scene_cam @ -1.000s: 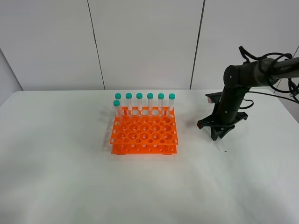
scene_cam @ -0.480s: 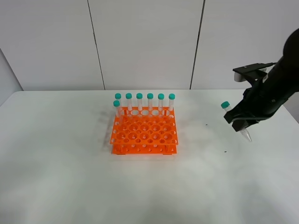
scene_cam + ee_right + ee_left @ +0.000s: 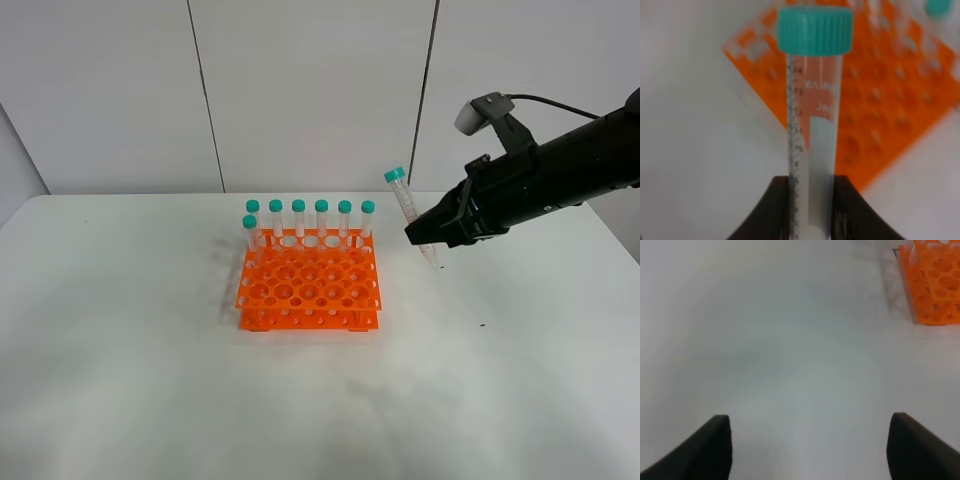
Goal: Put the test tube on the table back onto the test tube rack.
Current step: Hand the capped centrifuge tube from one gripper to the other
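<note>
Test tube hangs tilted, cap up, clamped in the right gripper above the table, between the test tube rack and the right edge. The left gripper is spread wide

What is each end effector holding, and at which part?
The right end effector holds the test tube by its lower body; the left end effector holds nothing.

White table — orange test tube rack, dark specks

Lab bench setting, orange test tube rack, teal-capped tubes, plain white table
</note>
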